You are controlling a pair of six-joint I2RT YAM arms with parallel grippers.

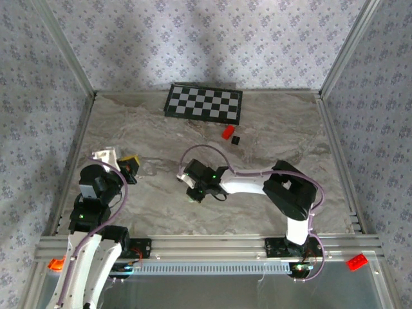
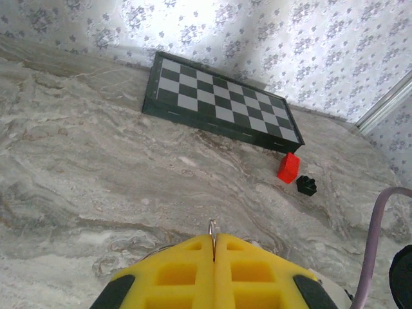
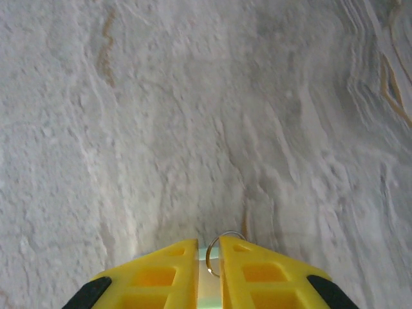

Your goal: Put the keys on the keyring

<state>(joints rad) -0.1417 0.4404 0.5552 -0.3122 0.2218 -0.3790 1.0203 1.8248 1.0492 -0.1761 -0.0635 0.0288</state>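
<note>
left gripper (image 2: 214, 246): jaws fully closed on a thin metal piece (image 2: 212, 225), seen edge-on, its small loop poking past the tips. key or not, i cannot tell.
right gripper (image 3: 208, 250): near the middle of the worktop (image 1: 161, 129), with the left gripper at its 9 o'clock. jaws nearly closed, slim gap. the keyring (image 3: 225, 234) shows as a wire loop at the tips, low over the worktop. pinched or loose, i cannot tell.
red block (image 1: 227, 132) and black cube (image 1: 236, 139) lie at its 1 o'clock.

Left arm (image 1: 87, 257), right arm (image 1: 248, 187): white links, black joint housings, green LEDs (image 1: 213, 174), lilac cables (image 1: 193, 151) looping alongside. Left gripper (image 2: 214, 248), right gripper (image 3: 207, 257): yellow gridded fingers (image 2: 174, 273), black corners at 5 and 7 o'clock.
</note>
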